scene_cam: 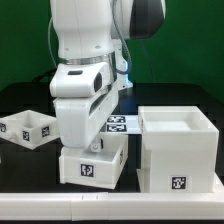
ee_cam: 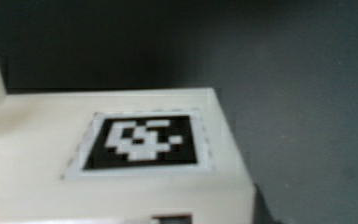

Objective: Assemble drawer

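Note:
The drawer's large hollow cube shell (scene_cam: 178,150) stands open side up at the exterior view's right, with a tag on its front. One small single-compartment tray (scene_cam: 27,128) lies at the left. A second tray (scene_cam: 92,168) sits in front, directly under my gripper (scene_cam: 97,148). The gripper reaches down onto this tray's top edge, and the arm's body hides its fingers. The wrist view shows this tray's white face and its tag (ee_cam: 144,142) very close. No fingertip shows clearly there, so I cannot tell how the jaws stand.
The marker board (scene_cam: 124,124) lies flat on the black table behind the near tray, between the arm and the cube shell. The table's white front edge (scene_cam: 110,205) runs just before the tray and the shell.

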You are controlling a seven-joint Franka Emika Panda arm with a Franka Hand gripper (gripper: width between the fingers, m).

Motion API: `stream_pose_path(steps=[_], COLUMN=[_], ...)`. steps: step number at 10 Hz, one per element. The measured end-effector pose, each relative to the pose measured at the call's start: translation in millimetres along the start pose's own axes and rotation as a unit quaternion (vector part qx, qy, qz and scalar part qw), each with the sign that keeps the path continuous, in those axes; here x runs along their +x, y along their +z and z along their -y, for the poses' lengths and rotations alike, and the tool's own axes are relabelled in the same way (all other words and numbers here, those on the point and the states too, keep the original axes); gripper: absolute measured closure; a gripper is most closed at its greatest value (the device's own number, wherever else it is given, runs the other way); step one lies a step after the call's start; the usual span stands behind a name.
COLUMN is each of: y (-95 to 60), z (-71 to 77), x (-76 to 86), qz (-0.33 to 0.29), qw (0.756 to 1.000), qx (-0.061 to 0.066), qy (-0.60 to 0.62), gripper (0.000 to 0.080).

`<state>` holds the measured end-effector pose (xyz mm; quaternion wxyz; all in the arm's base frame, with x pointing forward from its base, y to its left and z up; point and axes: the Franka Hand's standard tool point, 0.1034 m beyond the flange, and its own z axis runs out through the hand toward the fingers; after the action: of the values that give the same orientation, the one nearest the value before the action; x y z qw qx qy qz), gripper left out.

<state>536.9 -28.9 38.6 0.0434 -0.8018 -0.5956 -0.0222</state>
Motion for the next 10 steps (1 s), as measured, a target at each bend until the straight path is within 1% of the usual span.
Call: stream_pose_path(steps=[2, 3, 4, 5, 6, 7, 10], y=[0.9, 0.3, -0.9, -0.5, 5.1, 5.3, 5.6], z=[-0.5, -6.5, -13.8, -18.0, -12.5, -11.8, -12.0], x=[0.1, 2.9, 10.7, 21.0, 21.9, 18.7, 18.0], qz=[0.002, 0.008, 0.011, 0.007, 0.004, 0.006, 0.007], qw=[1.0, 0.999, 0.998, 0.998, 0.998, 0.998, 0.998], qx=[0.0, -0.008, -0.017, -0.033, -0.04, -0.034, -0.035], qy=[-0.007, -0.032, -0.054, -0.056, -0.053, -0.051, -0.056], gripper=[0.0761, 0.0761, 0.0761, 0.0761, 0.0761, 0.0761, 0.0761])
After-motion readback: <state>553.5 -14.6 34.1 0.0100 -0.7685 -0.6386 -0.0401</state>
